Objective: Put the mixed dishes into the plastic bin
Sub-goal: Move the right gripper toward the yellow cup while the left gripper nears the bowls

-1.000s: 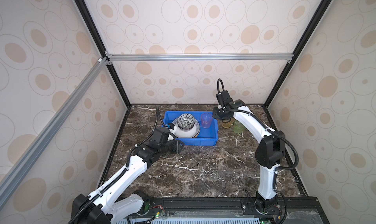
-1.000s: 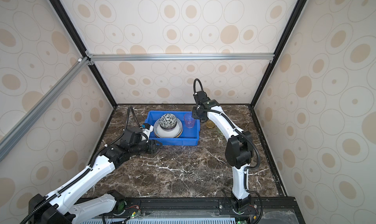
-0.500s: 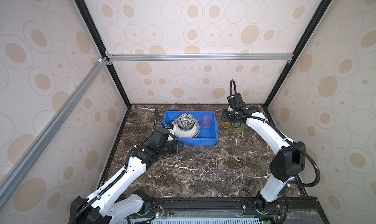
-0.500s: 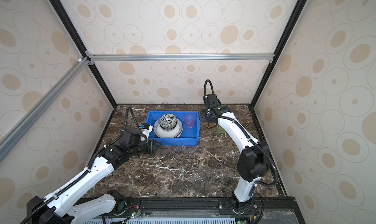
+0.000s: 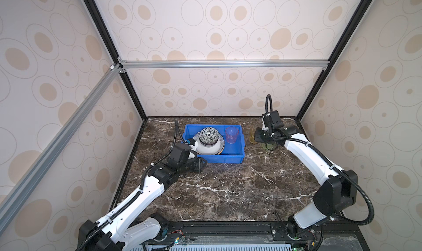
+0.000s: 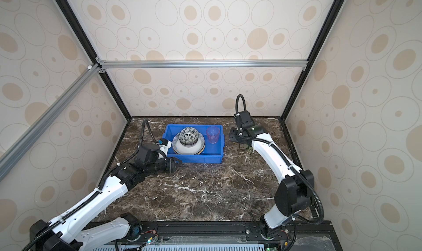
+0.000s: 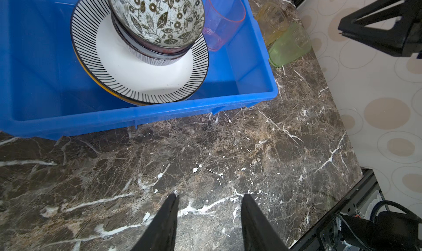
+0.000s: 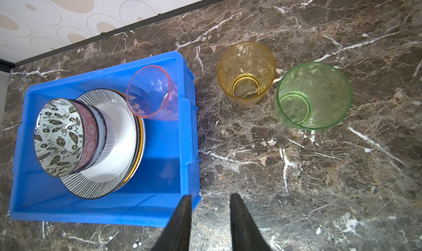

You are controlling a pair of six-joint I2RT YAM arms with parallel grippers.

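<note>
A blue bin (image 5: 219, 157) sits toward the back of a dark marble table (image 5: 228, 192). Inside it are stacked plates (image 8: 118, 147) with nested bowls (image 8: 59, 137) on top, and a pink tumbler (image 8: 151, 93) stands in the bin's back right corner.

Two dishes are still outside, both on the table to the right of the bin. A yellow tumbler (image 8: 246, 73) stands just beside the bin's right wall. A green tumbler (image 8: 312, 95) stands beyond it, farther from the bin and a little nearer the front. Both are upright with mouths up, so their long axes are vertical. They stand close together, and it is unclear whether they touch.

The right fingers (image 8: 182, 215) hang above the table on that same side. They are a narrow gap apart and hold nothing. Both tumblers lie ahead of them and below, the yellow one more in line with the gap.

The left fingers (image 7: 166, 215) are spread wider and also empty. They hang above the table by the bin's front left corner, so the whole bin lies between them and the tumblers.

The right arm is clearly the nearer one. The next move probably takes it on to the right, past both tumblers. The gap looks narrower than either tumbler's mouth, so a pinch on the rim, one finger inside and one outside, seems likelier than a grasp around the body
</note>
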